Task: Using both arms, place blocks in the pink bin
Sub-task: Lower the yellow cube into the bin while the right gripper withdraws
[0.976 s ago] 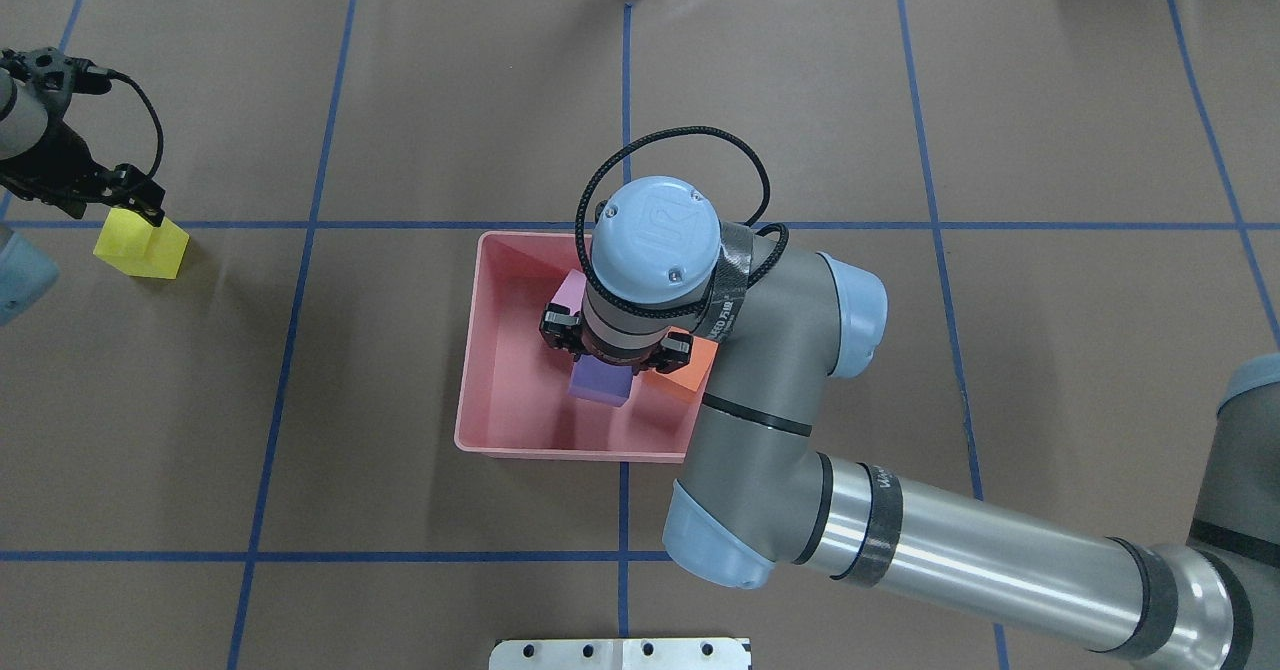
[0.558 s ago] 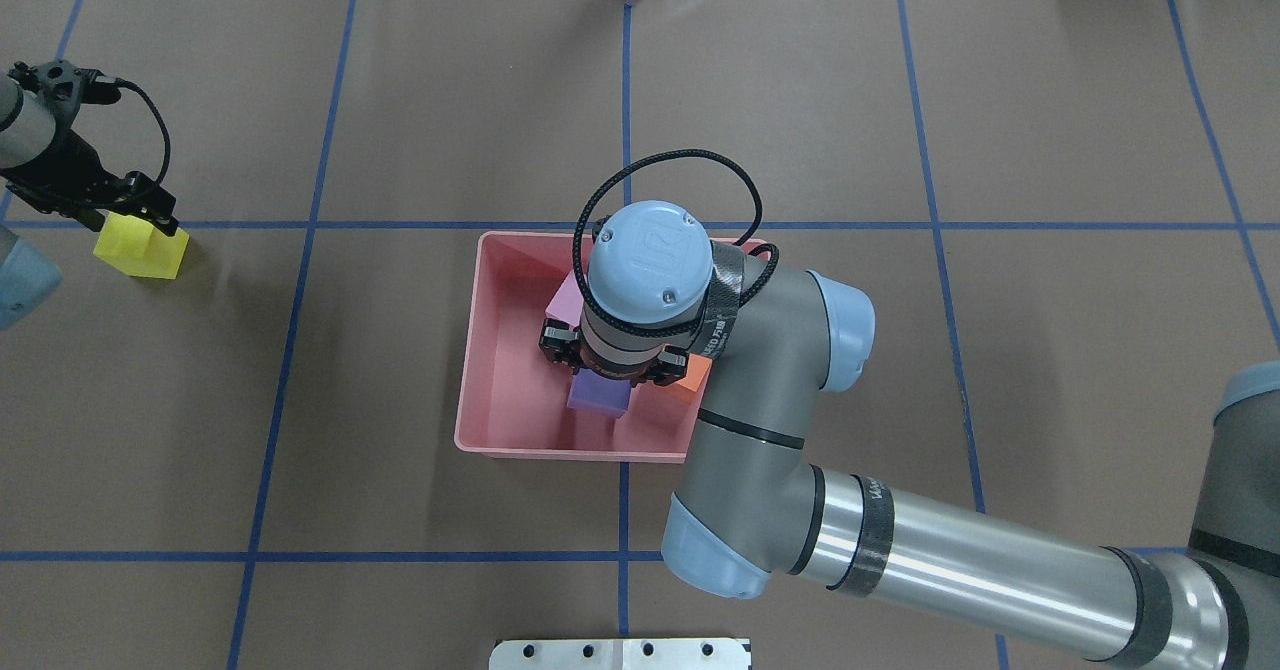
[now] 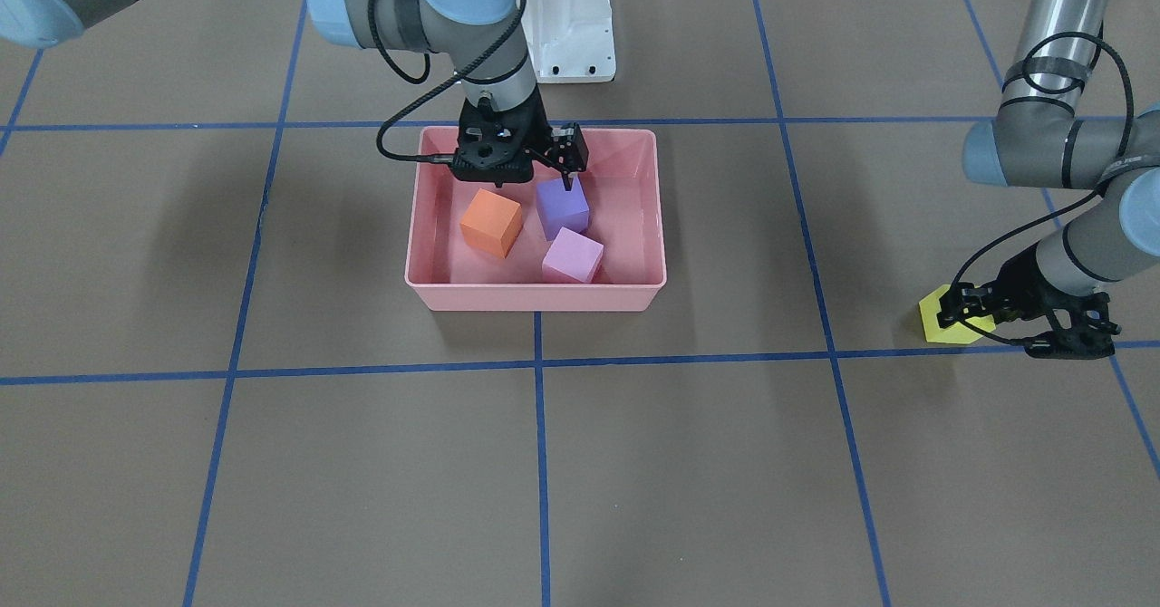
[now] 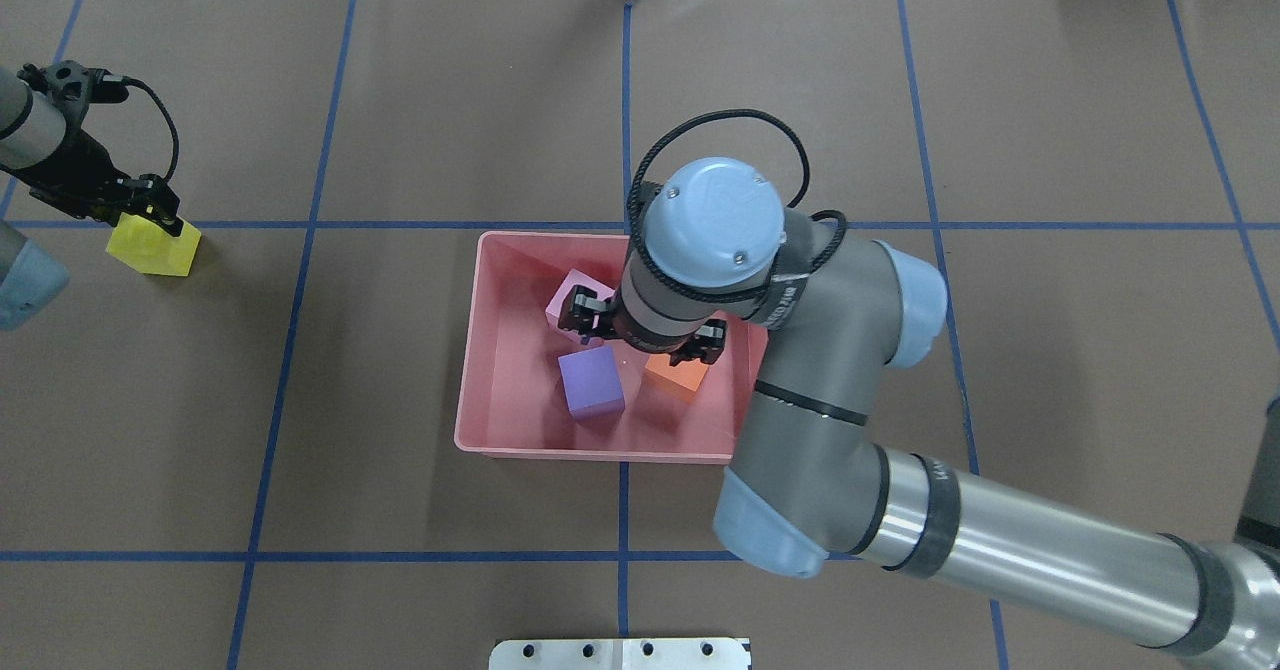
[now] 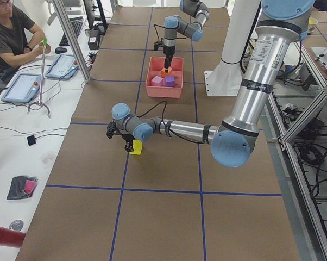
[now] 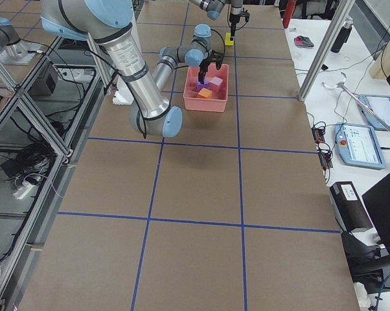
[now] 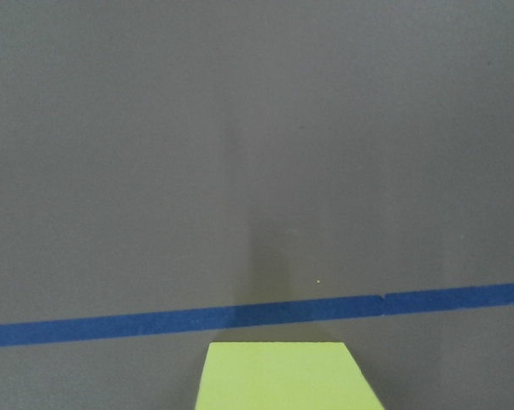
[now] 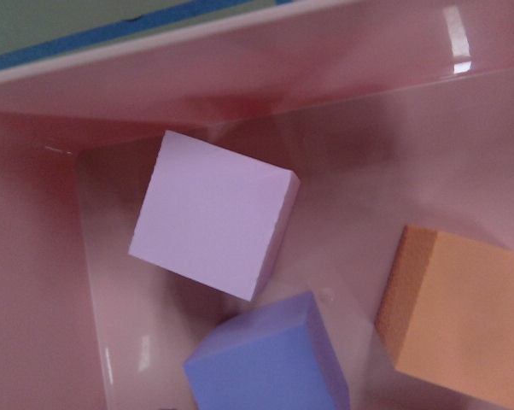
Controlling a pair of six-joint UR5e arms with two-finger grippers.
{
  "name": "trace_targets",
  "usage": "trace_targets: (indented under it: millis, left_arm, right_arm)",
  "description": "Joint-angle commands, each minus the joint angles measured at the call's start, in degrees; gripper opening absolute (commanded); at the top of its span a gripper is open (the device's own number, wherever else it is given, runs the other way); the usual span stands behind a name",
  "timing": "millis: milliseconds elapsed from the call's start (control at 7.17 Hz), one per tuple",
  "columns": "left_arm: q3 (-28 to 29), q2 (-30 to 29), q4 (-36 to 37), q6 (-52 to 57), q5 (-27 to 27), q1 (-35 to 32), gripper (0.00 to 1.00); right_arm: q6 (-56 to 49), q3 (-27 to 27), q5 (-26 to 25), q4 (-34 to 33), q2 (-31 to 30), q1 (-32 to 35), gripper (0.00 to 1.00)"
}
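The pink bin (image 4: 520,452) (image 3: 535,297) sits mid-table and holds the orange block (image 4: 678,375) (image 3: 491,222), the dark purple block (image 4: 592,382) (image 3: 562,208) and the lilac block (image 4: 565,295) (image 3: 573,255). My right gripper (image 4: 645,335) (image 3: 526,168) hangs open and empty inside the bin, just above these blocks. The right wrist view shows the lilac block (image 8: 210,222), the purple block (image 8: 270,363) and the orange block (image 8: 458,316) lying loose. My left gripper (image 4: 138,212) (image 3: 974,310) is closing on the yellow block (image 4: 155,248) (image 3: 942,326) (image 7: 287,376) at table level, far left.
Blue tape lines (image 4: 300,225) cross the brown table cover. The white base pedestal (image 3: 566,27) stands behind the bin. A metal plate (image 4: 620,653) sits at the table's near edge. An operator (image 5: 8,32) sits beside the table with tablets.
My right gripper let go of the purple block, which now lies in the bin, and moved up and right. My left gripper came down around the yellow block, which shifted slightly right.
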Motion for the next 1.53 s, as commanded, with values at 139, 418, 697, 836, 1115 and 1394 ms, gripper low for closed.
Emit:
trace_targets:
  millis: [139, 418, 697, 836, 1115, 1394]
  left_arm:
    - [-10.0, -7.4, 10.9, -9.0, -6.6, 0.0, 0.00]
    - [-19.2, -12.9, 12.2, -29.0, -6.2, 7.0, 0.00]
    - [-22.7, -20.1, 12.7, -48.7, 1.3, 17.1, 0.00]
    - [-24.4, -23.4, 20.7, -50.2, 7.9, 22.8, 0.00]
    - [-25.4, -23.8, 26.9, -50.2, 18.9, 31.9, 0.00]
    - [-27.6, -18.7, 26.9, -50.2, 19.1, 32.9, 0.00]
  right_arm:
    - [-8.7, 10.5, 12.7, -0.2, -13.3, 16.9, 1.00]
    - [-23.2, 11.1, 13.1, 0.1, -21.9, 21.4, 1.00]
    - [-33.4, 11.1, 13.2, 0.6, -28.3, 25.1, 1.00]
    - [-35.8, 10.9, 13.2, 0.6, -30.1, 26.1, 1.00]
    - [-36.5, 10.5, 13.0, 0.6, -30.3, 26.2, 1.00]
    - [-36.5, 10.2, 12.9, 0.6, -30.3, 26.1, 1.00]
